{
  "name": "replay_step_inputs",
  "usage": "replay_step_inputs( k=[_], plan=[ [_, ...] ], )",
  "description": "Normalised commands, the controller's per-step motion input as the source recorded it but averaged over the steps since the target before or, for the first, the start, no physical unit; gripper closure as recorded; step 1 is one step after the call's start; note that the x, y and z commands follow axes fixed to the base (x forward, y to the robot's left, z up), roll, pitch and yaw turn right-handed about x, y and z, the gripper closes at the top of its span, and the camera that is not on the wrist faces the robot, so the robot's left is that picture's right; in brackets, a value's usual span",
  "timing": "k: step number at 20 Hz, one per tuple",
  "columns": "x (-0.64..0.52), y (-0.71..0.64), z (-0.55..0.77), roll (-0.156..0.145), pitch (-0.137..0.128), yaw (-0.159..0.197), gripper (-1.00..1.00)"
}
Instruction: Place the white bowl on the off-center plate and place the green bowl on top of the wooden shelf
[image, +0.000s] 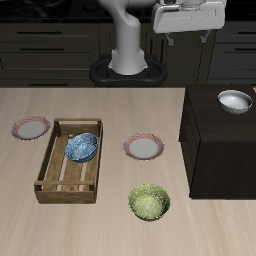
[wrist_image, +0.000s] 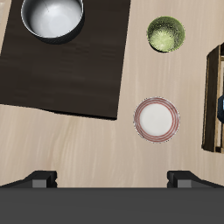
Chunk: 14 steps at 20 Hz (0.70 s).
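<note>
The white bowl (image: 235, 100) (wrist_image: 52, 17) stands on the flat top of the dark wooden shelf (image: 215, 150) (wrist_image: 70, 74). On the table near its front edge sits the green bowl (image: 149, 202) (wrist_image: 165, 34). The off-center plate (image: 30, 127), white with a pinkish-red rim, lies beyond the crate, far from the shelf; the wrist view does not show it. My gripper (image: 188, 36) (wrist_image: 112, 179) hangs high above the table near the robot's base, open, with nothing between its fingers (wrist_image: 39, 180).
A second, like plate (image: 144, 148) (wrist_image: 156, 119) lies near the table's middle, between the crate and the shelf. A light-wood slatted crate (image: 52, 178) (wrist_image: 214, 101) holds a blue-patterned bowl (image: 82, 147).
</note>
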Motion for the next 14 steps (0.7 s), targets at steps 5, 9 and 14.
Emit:
replay_step_inputs(
  k=[5,9,14],
  plan=[
    [0.22,0.02,-0.05,-0.033,0.008,0.004,-1.0],
    [0.24,0.01,0.02,-0.037,-0.01,0.013,-1.0],
    [0.3,0.03,0.01,-0.035,-0.013,0.016,-1.0]
  ],
)
